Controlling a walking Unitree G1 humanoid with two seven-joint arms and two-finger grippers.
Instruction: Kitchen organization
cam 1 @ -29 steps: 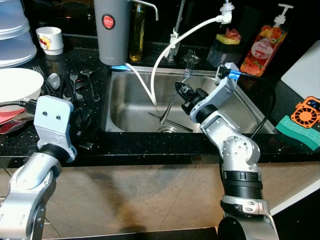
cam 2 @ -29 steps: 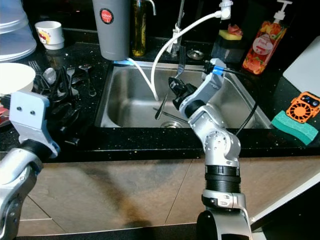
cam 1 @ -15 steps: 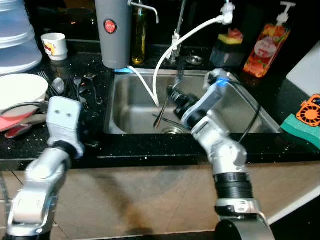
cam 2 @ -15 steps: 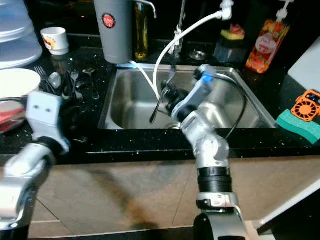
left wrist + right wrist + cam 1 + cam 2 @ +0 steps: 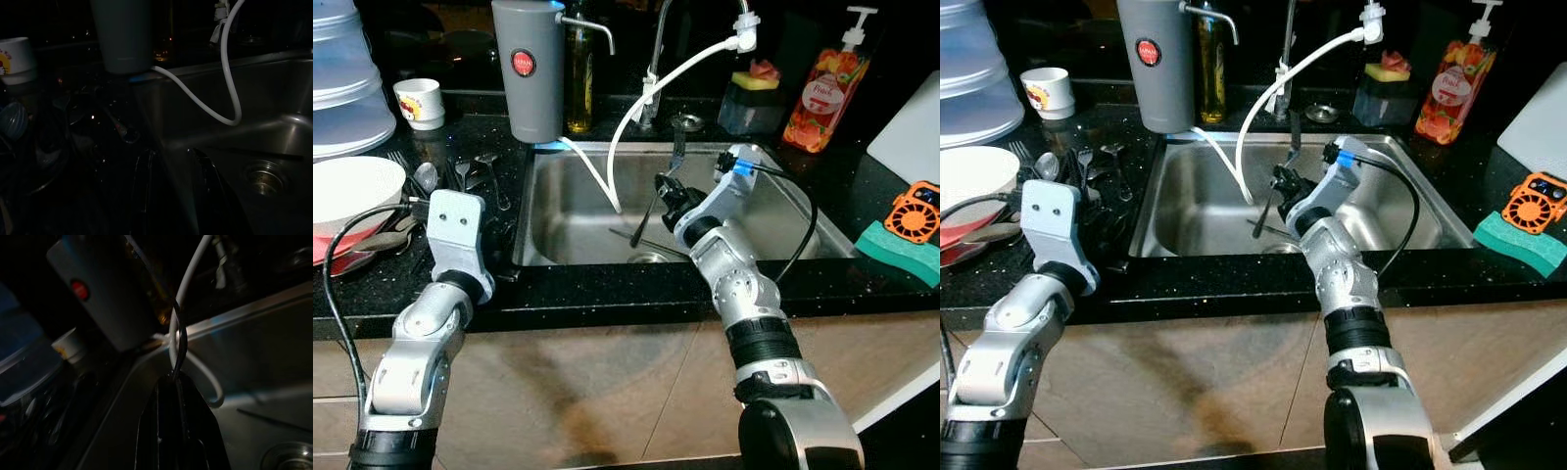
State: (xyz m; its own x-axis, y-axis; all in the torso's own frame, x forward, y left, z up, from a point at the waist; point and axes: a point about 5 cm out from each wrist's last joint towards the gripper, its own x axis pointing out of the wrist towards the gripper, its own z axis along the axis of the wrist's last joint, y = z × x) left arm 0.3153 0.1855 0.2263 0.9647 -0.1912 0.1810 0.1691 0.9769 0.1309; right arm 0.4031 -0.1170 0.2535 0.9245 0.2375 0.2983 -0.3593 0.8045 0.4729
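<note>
My right gripper (image 5: 664,193) is shut on the handle of a metal fork (image 5: 677,149), held nearly upright with its tines up over the steel sink (image 5: 558,201). In the right wrist view the black fingers (image 5: 166,421) clamp the fork (image 5: 180,340) in front of the white hose. My left gripper (image 5: 171,156) is open with nothing between its fingers, low over the counter at the sink's left rim. Beside it lies a pile of spoons and forks (image 5: 460,176). Another utensil (image 5: 656,245) lies on the sink bottom near the drain.
A grey dispenser (image 5: 533,69) and a white hose (image 5: 641,98) stand behind the sink. A white bowl (image 5: 352,186), cup (image 5: 416,103) and stacked containers crowd the left counter. A soap bottle (image 5: 818,88), green sponge (image 5: 901,250) and orange gadget (image 5: 913,211) are on the right.
The head view has swayed. My right gripper still holds the fork over the sink, now a little nearer the hose. The left arm has edged toward the sink's left rim.
</note>
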